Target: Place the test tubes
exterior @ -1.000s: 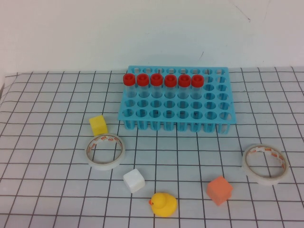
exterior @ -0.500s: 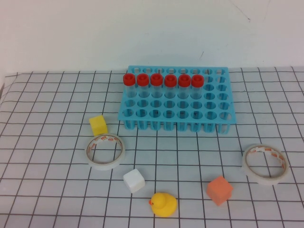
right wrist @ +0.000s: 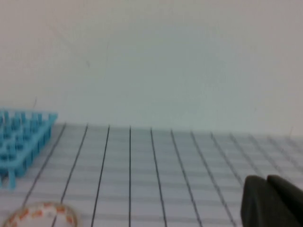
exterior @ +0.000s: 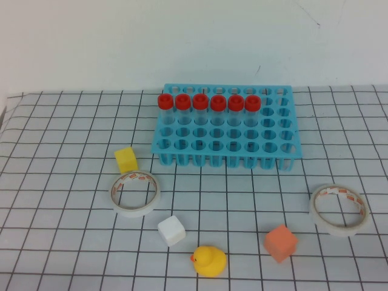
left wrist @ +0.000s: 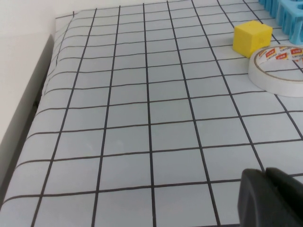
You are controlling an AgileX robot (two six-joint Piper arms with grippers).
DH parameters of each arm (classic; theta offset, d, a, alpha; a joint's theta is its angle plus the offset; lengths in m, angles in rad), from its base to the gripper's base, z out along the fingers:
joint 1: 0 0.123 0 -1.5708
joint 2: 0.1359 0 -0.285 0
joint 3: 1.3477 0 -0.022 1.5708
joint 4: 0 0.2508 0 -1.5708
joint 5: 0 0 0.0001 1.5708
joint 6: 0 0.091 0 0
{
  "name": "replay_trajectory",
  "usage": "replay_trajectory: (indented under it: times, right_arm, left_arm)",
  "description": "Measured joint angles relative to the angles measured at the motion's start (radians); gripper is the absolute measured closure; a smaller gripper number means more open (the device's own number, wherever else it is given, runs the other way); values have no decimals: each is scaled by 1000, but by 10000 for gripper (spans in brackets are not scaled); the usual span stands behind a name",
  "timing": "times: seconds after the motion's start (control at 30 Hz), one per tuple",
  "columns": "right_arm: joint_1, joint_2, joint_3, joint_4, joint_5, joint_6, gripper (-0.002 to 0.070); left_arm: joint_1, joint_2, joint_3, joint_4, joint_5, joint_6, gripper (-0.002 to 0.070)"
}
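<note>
We see 6 red-capped clear test tubes upright in the blue plastic rack, upper centre of high view | left gripper and right gripper closed, empty, outside that view, well apart from the rack | we judge neither nearer

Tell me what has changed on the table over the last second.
Nothing visibly changed. The six red-capped test tubes stand in one row of the blue rack, as before. The left gripper is shut, low over the table's left side; the right gripper is shut, low on the rack's right.
</note>
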Motion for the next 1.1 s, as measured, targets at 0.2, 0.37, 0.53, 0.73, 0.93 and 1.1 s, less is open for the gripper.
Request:
replay_trajectory:
  times: [0.2,0.37,0.53,0.73,0.93,1.1]
  right_arm:
    - [10,0,141,4,-2,-11,678]
    - [30,0,177,-36,7,81,678]
    - [38,0,175,-43,117,106,678]
    - [38,0,171,-39,137,108,678]
    - [38,0,169,-38,140,108,678]
    - [38,0,169,-38,141,108,678]
  left_arm:
    - [0,0,0,0,0,0,676]
    - [0,0,0,0,0,0,676]
    - [0,0,0,2,0,0,676]
    - [0,0,0,2,0,0,676]
    - [0,0,0,2,0,0,676]
    - [0,0,0,2,0,0,676]
